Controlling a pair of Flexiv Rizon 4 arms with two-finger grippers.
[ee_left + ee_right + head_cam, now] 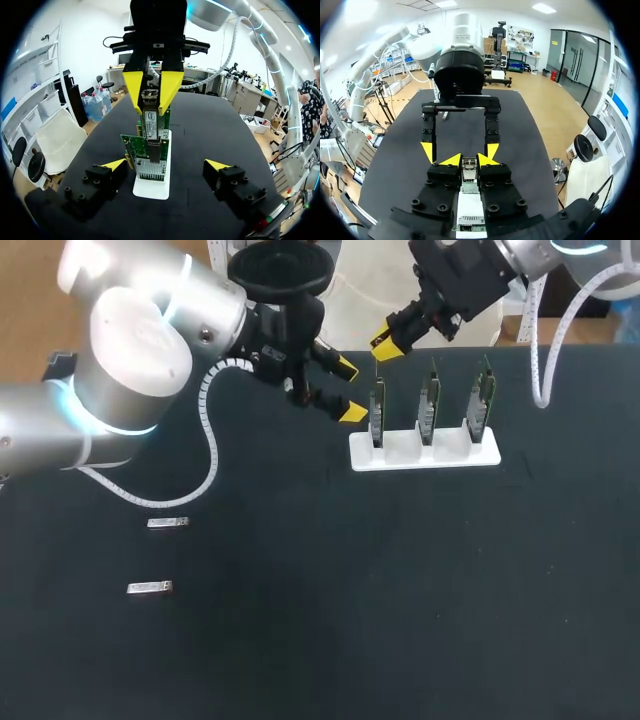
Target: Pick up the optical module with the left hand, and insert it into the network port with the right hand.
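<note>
Spare modules: two small metal modules (167,523) (150,588) are lying flat on the dark table (400,630), over on my left side and well apart from everything else. Neither gripper is touching them.
White stand: the white stand (425,453) is sitting farther back, holding three network cards upright in a row. The left-end card (377,412) is the one being worked on.
Left gripper: the left gripper (348,390) is hanging just beside that left-end card. Its fingers are spread wide and are carrying nothing.
Right gripper: the right gripper (388,345) is hovering directly over the left-end card, its yellow tips pressing in from both sides and pinching the optical module.
Optical module: the optical module (150,117) is hanging upright between the right gripper's tips, gripped near its upper end. Its lower end is pointing down in line with the card. I cannot tell whether its nose is entering the network port yet.
Step in hand: judging by the empty left gripper and the loaded right one, the pick-up looks done and the insertion is under way.
Next move: it is calling for the module to be kept square to the port and pushed straight along the card's plane until seated, and only then released. Any tilt is likely to jam it or lever the card in its slot.
</note>
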